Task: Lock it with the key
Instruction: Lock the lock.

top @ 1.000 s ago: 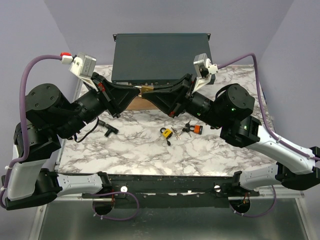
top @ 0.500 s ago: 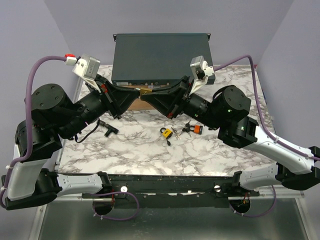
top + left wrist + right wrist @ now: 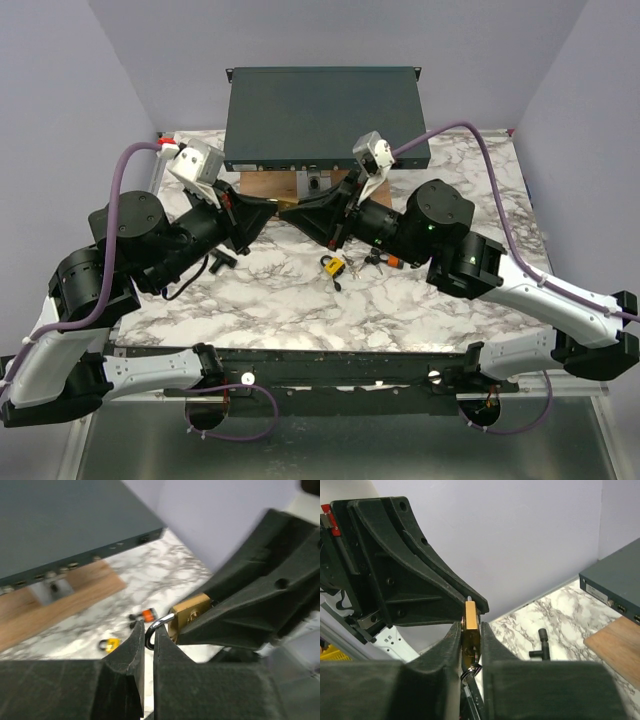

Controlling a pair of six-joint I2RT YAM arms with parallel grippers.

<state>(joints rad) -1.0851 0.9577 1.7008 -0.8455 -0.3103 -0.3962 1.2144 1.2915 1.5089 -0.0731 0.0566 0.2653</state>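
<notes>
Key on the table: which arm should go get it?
Right. The key lies right beside the right arm, across from the left. The left gripper pinches the padlock by its shackle and could hold it alone; the right gripper flanks its body.

rack-mount unit (image 3: 325, 112) at table rear | wooden board (image 3: 265, 186) beside its front | yellow padlock (image 3: 332, 265) mid-table | black T-shaped tool (image 3: 544, 642) on marble tabletop (image 3: 420, 300)

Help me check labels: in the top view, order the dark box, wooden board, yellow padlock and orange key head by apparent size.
dark box
wooden board, partly covered by arms
yellow padlock and orange key head: alike, unranked
</notes>
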